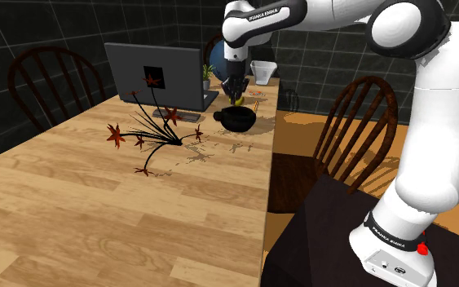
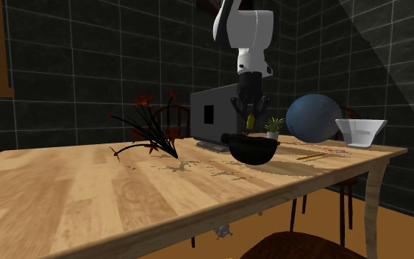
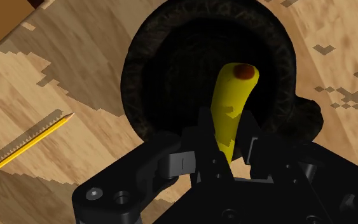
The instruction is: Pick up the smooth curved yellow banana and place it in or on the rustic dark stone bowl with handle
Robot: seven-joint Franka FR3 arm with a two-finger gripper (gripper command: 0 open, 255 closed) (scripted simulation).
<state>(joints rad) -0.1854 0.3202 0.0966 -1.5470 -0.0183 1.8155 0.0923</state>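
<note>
Yellow banana (image 3: 233, 102) in hand (image 3: 228, 139) above bowl (image 3: 144, 70)

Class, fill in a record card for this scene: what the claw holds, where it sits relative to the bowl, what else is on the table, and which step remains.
claw: claw shut on the banana
position: above the bowl, banana tip pointing down into its opening
bowl: dark, rough, with a side handle, standing on the wooden table
banana state: yellow, held clear of the bowl, not yet resting in it
nearby: pencil beside the bowl; laptop behind it; red flowers
step left: probably lower and release
</note>
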